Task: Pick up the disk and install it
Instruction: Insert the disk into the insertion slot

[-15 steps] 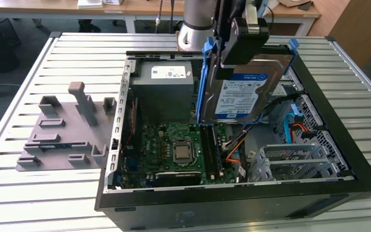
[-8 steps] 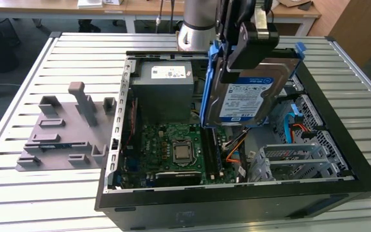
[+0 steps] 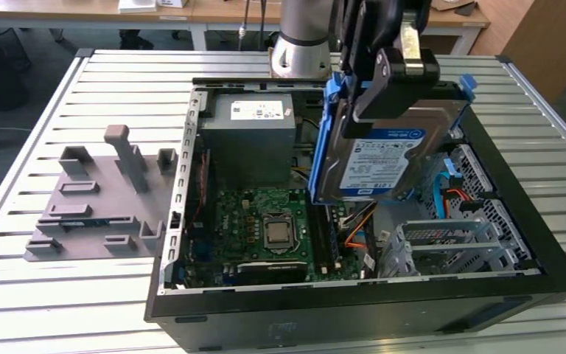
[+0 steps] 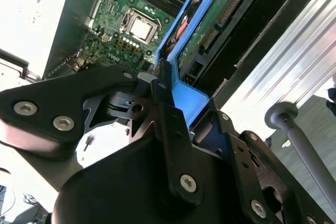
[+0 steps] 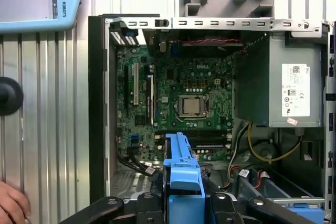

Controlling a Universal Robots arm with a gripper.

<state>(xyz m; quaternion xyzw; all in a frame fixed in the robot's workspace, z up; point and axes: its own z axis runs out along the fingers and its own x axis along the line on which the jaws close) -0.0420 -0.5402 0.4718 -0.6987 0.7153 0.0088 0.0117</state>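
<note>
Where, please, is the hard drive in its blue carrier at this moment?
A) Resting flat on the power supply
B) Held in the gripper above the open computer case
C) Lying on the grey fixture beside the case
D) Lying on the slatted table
B: in the exterior view the gripper is clamped on the hard drive, which hangs tilted over the open computer case.

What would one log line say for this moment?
gripper shut on disk | disk held tilted over open computer case | not yet installed
</note>
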